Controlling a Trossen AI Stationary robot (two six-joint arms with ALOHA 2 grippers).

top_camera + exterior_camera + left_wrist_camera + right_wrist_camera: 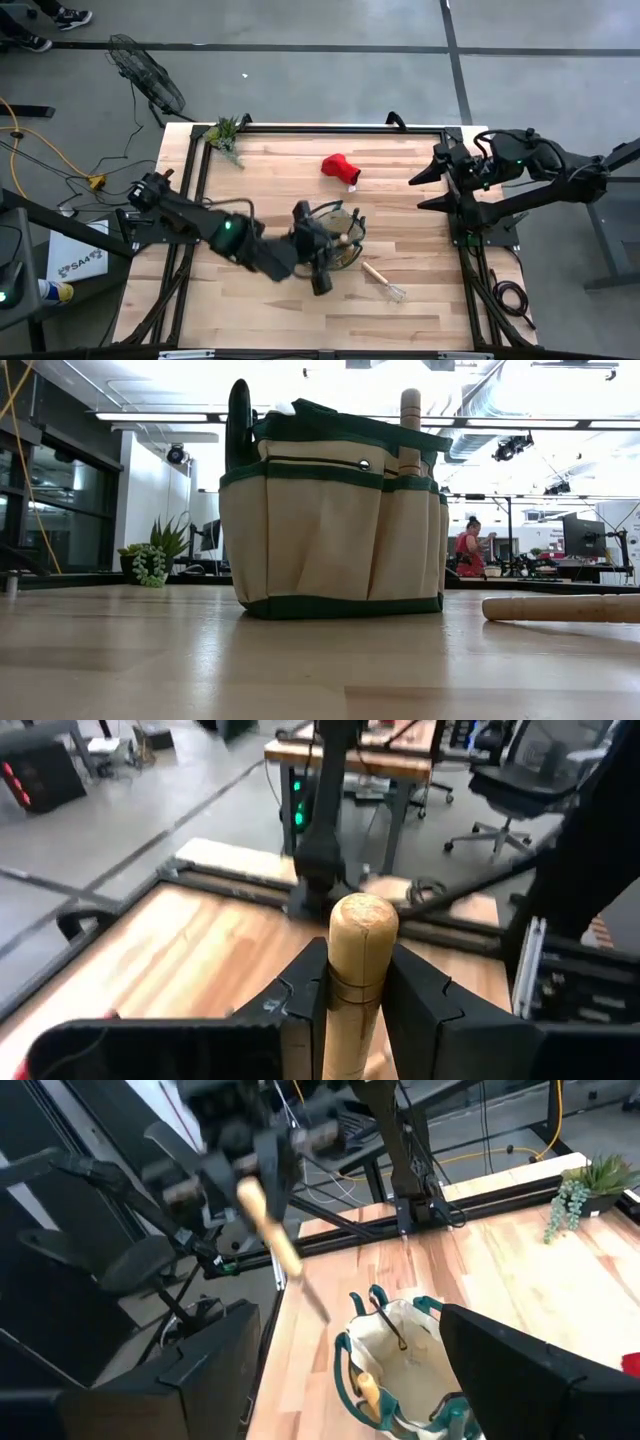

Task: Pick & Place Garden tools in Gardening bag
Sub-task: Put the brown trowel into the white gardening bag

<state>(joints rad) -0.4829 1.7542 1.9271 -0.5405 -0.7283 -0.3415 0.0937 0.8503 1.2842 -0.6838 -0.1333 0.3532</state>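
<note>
Left gripper [357,995]: mine, over the table's middle just beside the bag; jaws narrow, clamped on a wooden tool handle [359,965] that stands up between the fingers. Which tool it belongs to I cannot tell.
Right gripper [428,188]: parked near the table's right edge, well apart from the bag; jaws spread wide, holding nothing.
Gardening bag [335,520]: tan canvas with green trim, upright at centre table; one wooden handle [410,410] and a dark tool already stick out of its top.
Wire whisk [383,281]: lying flat on the wood just right of the bag, not yet bagged.
Red glove [340,168]: on the table beyond the bag, well apart from both grippers, not yet bagged.
Plant sprig [226,135]: far left corner; not part of the job.
Progress, as I judge it: one tool in hand, whisk and glove left.
Risk: the bag is soft, so a tool tip catching the rim or a loop handle could tip it or drag it.
Risk: tools already inside may block the drop, leaving the held tool propped and liable to fall out.
</note>
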